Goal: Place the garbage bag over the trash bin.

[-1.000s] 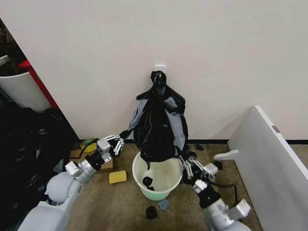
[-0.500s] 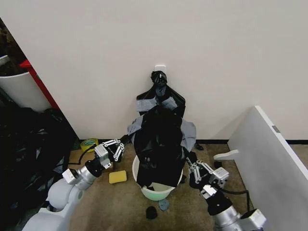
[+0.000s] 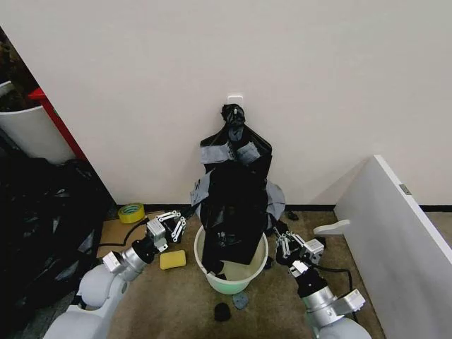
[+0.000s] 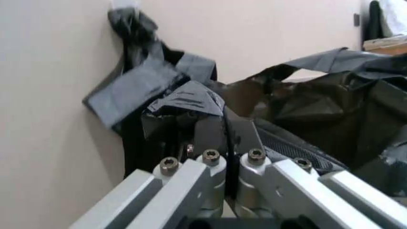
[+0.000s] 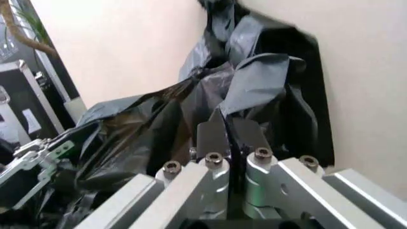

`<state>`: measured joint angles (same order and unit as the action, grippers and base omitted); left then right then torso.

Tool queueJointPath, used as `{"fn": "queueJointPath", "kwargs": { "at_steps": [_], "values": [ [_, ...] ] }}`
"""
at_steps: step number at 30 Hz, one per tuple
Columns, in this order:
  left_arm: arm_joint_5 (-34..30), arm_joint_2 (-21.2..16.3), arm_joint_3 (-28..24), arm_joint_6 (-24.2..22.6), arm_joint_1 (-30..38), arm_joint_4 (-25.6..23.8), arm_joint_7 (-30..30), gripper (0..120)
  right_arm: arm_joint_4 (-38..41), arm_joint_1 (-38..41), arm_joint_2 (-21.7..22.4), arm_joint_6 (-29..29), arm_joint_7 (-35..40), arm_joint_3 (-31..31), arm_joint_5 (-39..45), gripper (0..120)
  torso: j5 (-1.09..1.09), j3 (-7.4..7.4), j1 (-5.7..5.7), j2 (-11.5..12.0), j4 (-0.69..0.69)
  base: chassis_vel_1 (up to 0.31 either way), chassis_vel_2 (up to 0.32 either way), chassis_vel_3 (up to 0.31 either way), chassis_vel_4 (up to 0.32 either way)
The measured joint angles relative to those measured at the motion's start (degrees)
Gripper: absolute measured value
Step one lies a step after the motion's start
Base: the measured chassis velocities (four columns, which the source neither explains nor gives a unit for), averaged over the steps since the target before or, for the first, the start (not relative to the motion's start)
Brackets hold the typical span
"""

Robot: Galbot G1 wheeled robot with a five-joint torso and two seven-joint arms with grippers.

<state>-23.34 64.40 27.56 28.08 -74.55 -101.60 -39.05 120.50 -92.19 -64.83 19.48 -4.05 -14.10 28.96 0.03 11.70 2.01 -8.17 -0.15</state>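
The trash bin, a round white bucket, stands on the floor against the wall. The glossy black garbage bag hangs over its mouth, lower end drooping inside. My left gripper is beside the bin's left rim. The left wrist view shows that left gripper shut on a black edge of the garbage bag. My right gripper is at the right rim. In the right wrist view the right gripper pinches the bag's film. Above, a black bundle with grey tape patches hangs on a wall hook.
A yellow sponge and a yellow tape roll lie left of the bin. Small dark bits sit in front of it. A white board leans at the right. A heap of black plastic and a white tub stand at the left.
The bag has dropped from above the bin's mouth down onto and into it. Both grippers came lower and closer to the rim, still holding the bag's edges.
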Motion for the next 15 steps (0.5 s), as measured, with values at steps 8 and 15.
{"fn": "queueJointPath", "kwargs": {
  "at_steps": [8, 15],
  "values": [
    [1.3, -0.6, -0.9, 1.6, -2.5, 2.7, 1.5, 0, 0.5, -3.0, 1.3, -4.3, 6.4, 2.4, -0.3, 0, 0.0, 0.0, 0.0, 0.0, 0.0, 0.0, 0.0, 0.0, 0.0],
    [1.2, -2.5, -1.9, 2.2, -5.3, 2.4, 2.1, 0, 3.8, -4.9, 3.1, -8.0, 11.6, 4.7, 3.8, 0, -0.01, 0.0, 0.0, 0.0, 0.0, 0.0, 0.0, 0.0, 0.0]
  ]
}}
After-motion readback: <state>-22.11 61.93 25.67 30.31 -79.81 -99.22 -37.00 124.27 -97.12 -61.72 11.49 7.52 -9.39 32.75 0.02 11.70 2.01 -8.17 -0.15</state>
